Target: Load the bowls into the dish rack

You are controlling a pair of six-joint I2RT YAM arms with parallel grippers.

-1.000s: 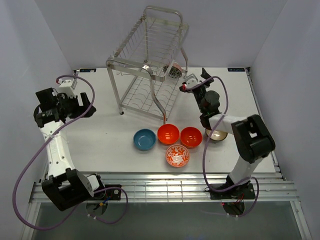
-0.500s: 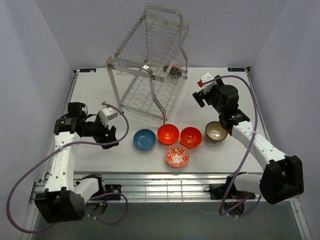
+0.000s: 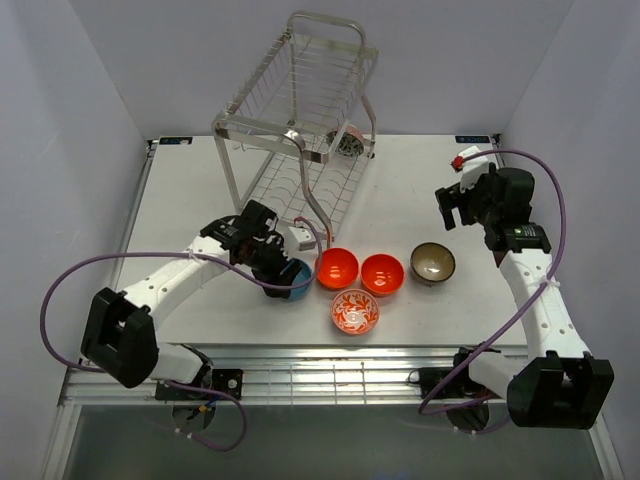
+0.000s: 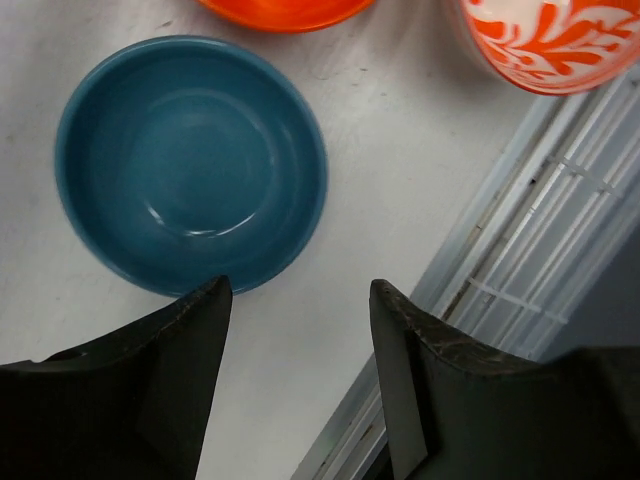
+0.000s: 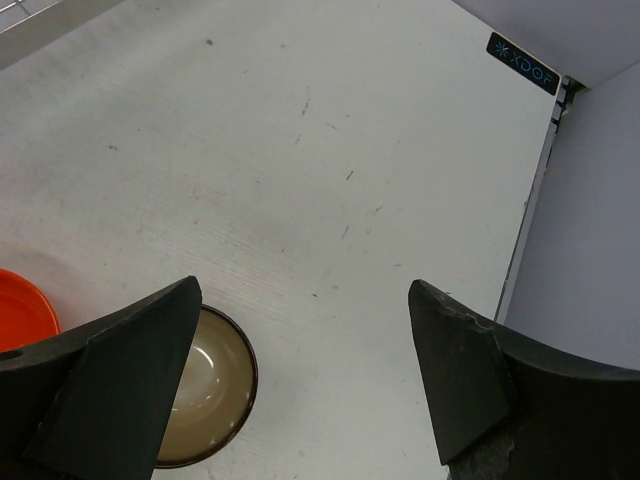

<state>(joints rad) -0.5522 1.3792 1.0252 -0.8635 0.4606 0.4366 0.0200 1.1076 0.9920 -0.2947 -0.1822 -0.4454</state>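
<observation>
The left tool (image 4: 300, 300) is spread wide and holds nothing. The blue bowl (image 4: 190, 165) sits on the bench (image 4: 380, 180) just ahead of one finger's tip. The right tool (image 5: 305, 295) is spread wide too, with nothing in it. The brown bowl (image 5: 205, 400) lies below it, beside one finger. The dish rack (image 3: 295, 150) stands past the left tool, with a pink patterned bowl (image 3: 347, 143) in it.

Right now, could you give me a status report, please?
Left gripper: jaws open at blue bowl. Right gripper: jaws open, empty, near brown bowl. Pink patterned bowl in dish rack, rest on table. Nothing in the way.
</observation>
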